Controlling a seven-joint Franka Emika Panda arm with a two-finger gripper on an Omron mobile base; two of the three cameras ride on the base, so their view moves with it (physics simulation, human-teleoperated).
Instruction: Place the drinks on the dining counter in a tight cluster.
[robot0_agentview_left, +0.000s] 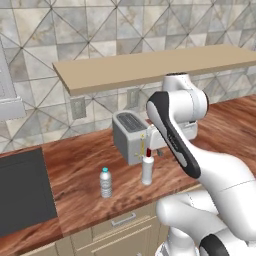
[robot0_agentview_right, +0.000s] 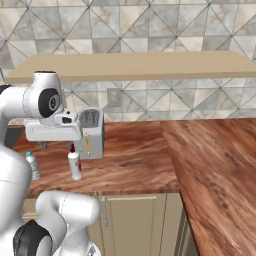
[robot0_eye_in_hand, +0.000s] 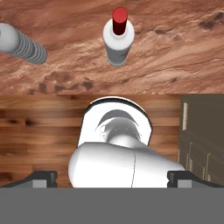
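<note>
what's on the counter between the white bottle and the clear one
Nothing: bare wood counter between the white bottle and the clear bottle, plain in the left base view.

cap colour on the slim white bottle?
Red, on the white bottle. Clearest in the hand view.

Reddish-brown wood grain runs across the counter (robot0_agentview_left: 75, 170). The slim bottle (robot0_agentview_left: 147, 170) is white with a red cap, the small bottle (robot0_agentview_left: 105, 183) clear with a blue cap. Toaster (robot0_agentview_left: 129, 136) silver-grey, wall shelf (robot0_agentview_left: 150, 67) pale tan, wall tiles (robot0_agentview_left: 75, 30) grey-beige triangles, cabinets (robot0_agentview_right: 140, 220) cream.
</note>
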